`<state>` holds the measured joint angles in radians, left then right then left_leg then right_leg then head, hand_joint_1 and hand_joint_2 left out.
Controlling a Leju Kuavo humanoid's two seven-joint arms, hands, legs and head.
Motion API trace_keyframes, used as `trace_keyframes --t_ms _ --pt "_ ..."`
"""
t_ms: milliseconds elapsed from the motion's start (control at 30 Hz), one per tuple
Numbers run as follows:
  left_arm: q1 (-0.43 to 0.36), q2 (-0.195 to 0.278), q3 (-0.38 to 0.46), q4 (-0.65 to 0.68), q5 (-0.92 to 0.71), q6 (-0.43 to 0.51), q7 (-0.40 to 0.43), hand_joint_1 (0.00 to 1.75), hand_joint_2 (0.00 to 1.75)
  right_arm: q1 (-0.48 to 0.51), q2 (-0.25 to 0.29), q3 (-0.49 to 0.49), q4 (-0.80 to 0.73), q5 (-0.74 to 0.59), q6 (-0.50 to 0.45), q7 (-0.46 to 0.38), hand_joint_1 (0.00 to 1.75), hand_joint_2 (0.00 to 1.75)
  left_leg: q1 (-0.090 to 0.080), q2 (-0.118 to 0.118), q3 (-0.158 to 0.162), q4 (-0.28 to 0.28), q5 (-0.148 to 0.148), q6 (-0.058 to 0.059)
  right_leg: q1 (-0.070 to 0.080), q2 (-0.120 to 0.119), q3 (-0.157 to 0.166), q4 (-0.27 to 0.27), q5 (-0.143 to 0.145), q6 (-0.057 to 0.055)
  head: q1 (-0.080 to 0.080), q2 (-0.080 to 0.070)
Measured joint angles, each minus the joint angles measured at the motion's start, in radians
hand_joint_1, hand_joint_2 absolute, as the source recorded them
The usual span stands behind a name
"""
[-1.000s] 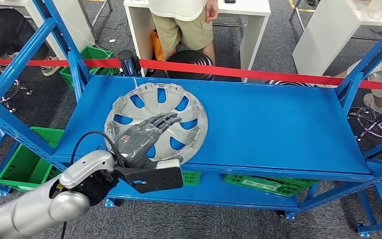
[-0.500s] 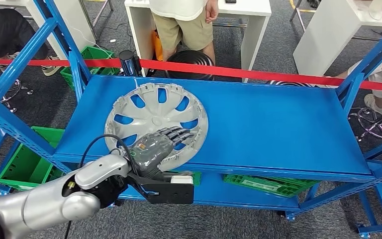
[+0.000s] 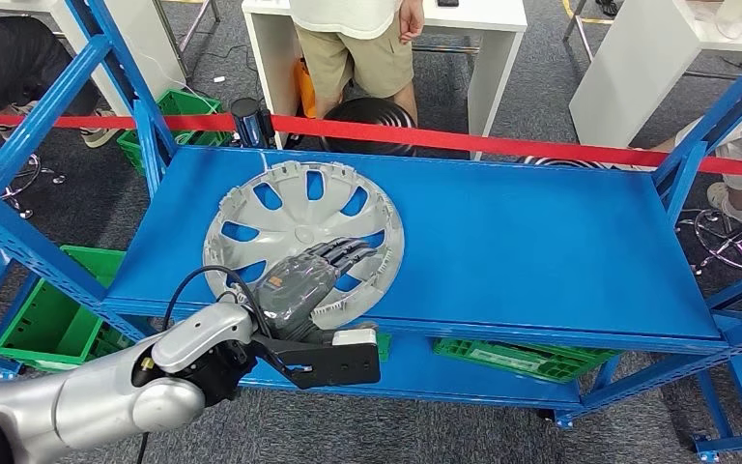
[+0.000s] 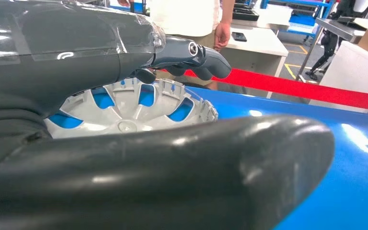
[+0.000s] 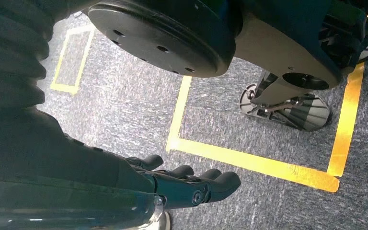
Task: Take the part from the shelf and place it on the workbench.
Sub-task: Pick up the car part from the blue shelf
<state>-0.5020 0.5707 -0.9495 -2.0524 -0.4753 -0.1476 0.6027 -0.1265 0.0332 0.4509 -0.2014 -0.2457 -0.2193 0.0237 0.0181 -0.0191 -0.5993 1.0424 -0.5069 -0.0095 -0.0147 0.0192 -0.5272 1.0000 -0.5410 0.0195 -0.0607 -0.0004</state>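
On the blue shelf (image 3: 541, 242), where the hubcap (image 3: 290, 208) lies flat near the front edge, the left robot hand (image 3: 304, 280) is spread flat over its near rim, grasping nothing, so the broad, thin part could be skidded off the edge if pressed without a secured grip.

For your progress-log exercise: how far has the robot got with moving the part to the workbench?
Done: the left hand has reached the grey hubcap. In hand: its fingers lie over the near rim, no clear grip. The right hand hangs open. Left: lifting the hubcap off the blue shelf and placing it on the workbench.
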Motion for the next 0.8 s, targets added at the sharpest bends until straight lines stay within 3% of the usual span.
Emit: trace_keyframes --t_ms 500,667,800 --pt "0.008 -0.006 0.0 0.014 -0.015 0.024 -0.006 0.0 0.0 0.001 0.0 0.012 0.0 -0.004 -0.005 -0.003 0.0 1.75 0.0 0.003 0.0 0.0 0.0 0.0 0.0 0.001 0.002 0.0 0.0 0.0 0.0 0.0" --pt "0.021 -0.01 0.008 0.019 -0.007 0.074 -0.012 0.0 0.0 0.001 0.0 0.014 0.0 -0.008 -0.007 -0.003 0.0 1.75 0.0 0.004 0.001 0.0 0.0 0.0 0.0 0.001 0.002 0.0 0.0 0.0 0.0 0.0" --pt "0.028 -0.013 0.021 0.024 0.0 0.091 -0.016 0.0 1.75 0.002 0.0 0.015 0.0 -0.01 -0.008 -0.003 0.0 1.75 0.0 0.004 0.001 0.0 0.0 0.0 0.0 0.001 0.002 0.0 0.0 0.0 0.0 0.0"
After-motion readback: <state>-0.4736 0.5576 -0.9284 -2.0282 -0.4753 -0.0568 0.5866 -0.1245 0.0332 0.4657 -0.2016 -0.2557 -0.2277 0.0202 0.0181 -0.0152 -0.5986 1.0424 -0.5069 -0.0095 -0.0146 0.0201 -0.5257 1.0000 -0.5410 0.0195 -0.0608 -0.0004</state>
